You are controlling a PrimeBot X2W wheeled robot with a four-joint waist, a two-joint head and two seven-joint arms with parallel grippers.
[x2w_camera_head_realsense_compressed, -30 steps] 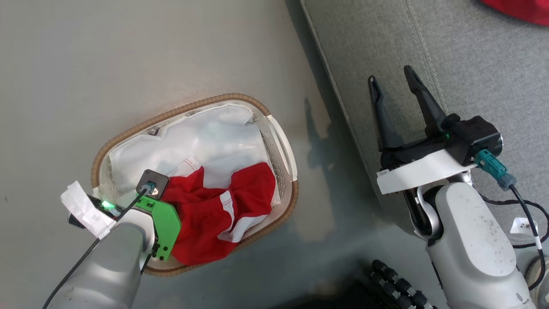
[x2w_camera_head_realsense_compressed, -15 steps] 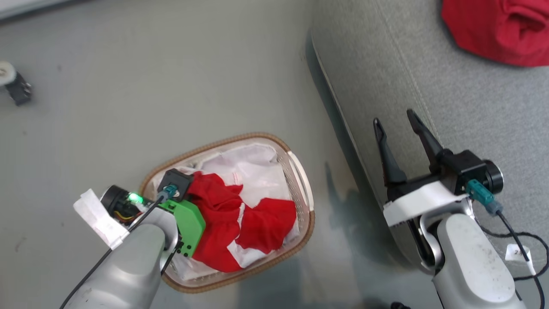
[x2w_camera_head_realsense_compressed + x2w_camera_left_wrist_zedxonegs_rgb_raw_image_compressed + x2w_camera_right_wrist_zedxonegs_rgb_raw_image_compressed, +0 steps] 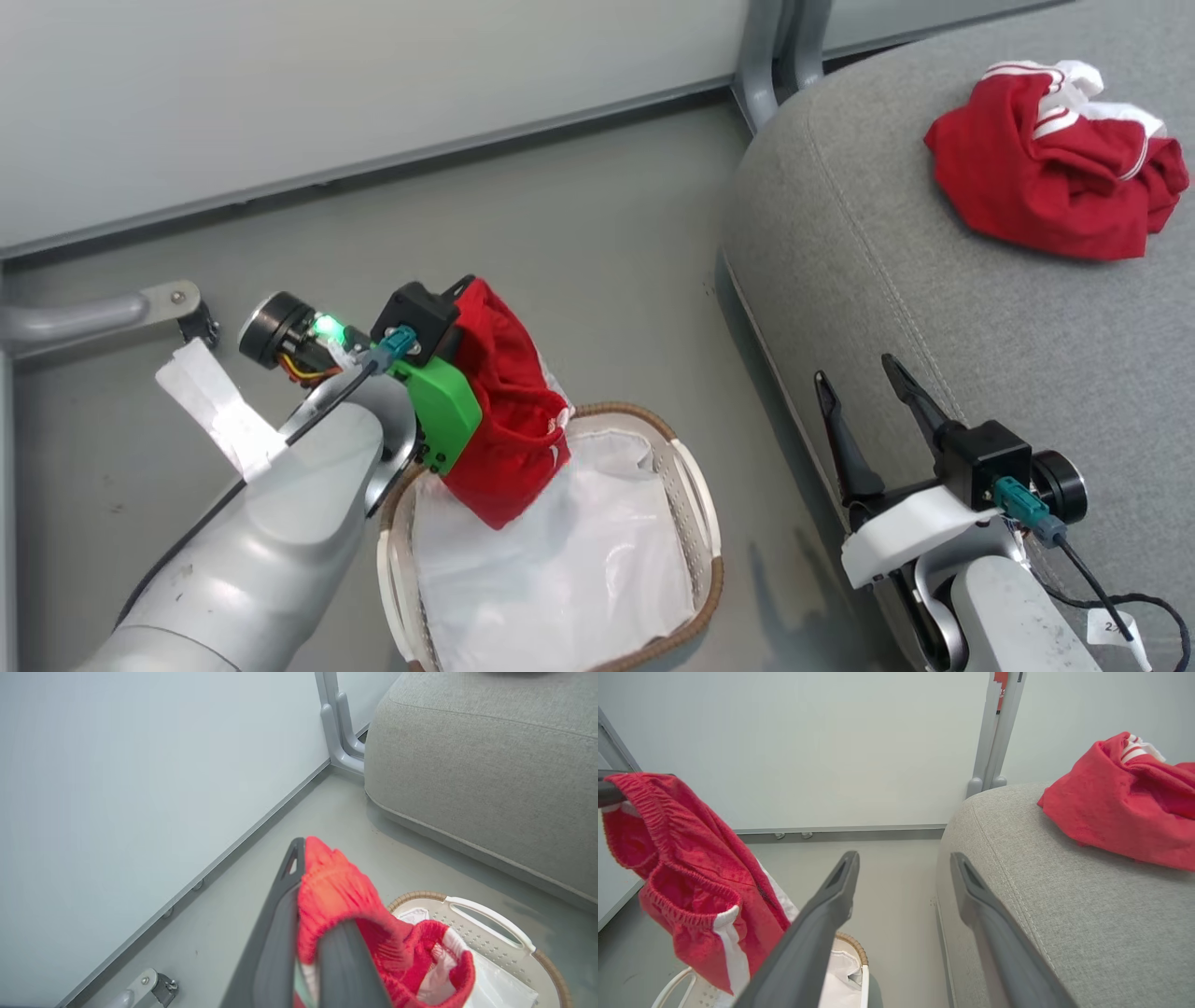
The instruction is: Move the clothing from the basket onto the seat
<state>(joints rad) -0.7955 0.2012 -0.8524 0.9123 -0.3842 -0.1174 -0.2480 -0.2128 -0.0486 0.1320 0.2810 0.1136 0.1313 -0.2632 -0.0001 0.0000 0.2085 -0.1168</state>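
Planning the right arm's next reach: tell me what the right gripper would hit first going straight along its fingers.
Likely nothing near: the open right gripper points along the seat edge toward the wall's baseboard. Its seat-side finger may graze the seat first; depth is unclear.

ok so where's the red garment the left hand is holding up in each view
head view: held red garment left of centre, hanging above the basket.
left wrist view: garment at bottom centre, close to the camera; basket at lower right.
right wrist view: garment at the left edge; basket at the bottom, below it.
shared landmark: the basket's brown woven rim.
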